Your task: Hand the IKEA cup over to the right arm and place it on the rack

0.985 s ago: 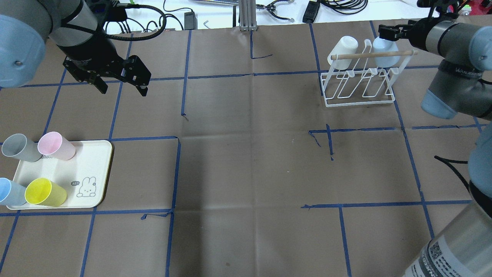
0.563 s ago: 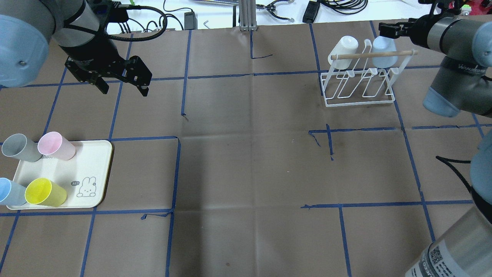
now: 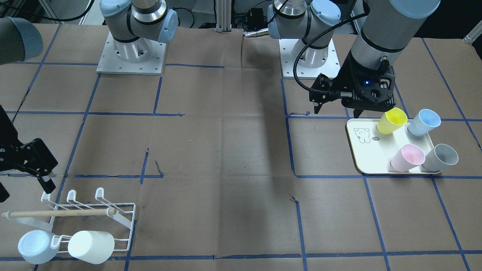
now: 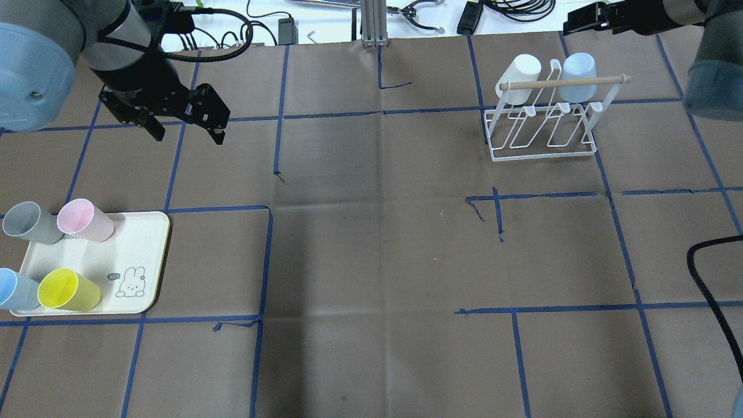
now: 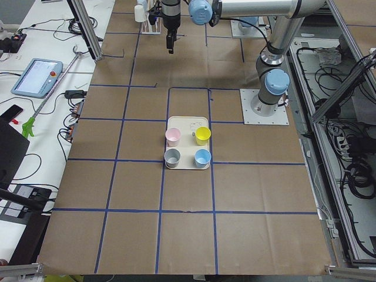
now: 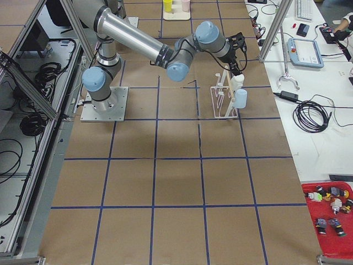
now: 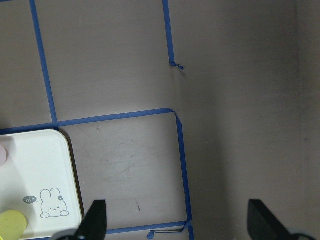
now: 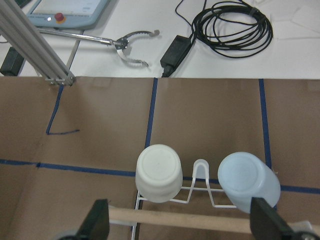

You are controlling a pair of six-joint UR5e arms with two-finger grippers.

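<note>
— What gets cut off from above?
— The blue cup at lower left runs past the frame edge. The right hand, upper right, is a dark shape, fingers indistinct.
— And the wrist cameras?
— Left one: the yellow cup and tray are cropped at the lower left. Right one: the rack loses its base below the frame.

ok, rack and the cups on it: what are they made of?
Rack: thin white wire, probably painted metal. Its dowel: pale tan, looks like bare wood. White cup and pale-blue cup: opaque, smooth, matte, likely plastic.
</note>
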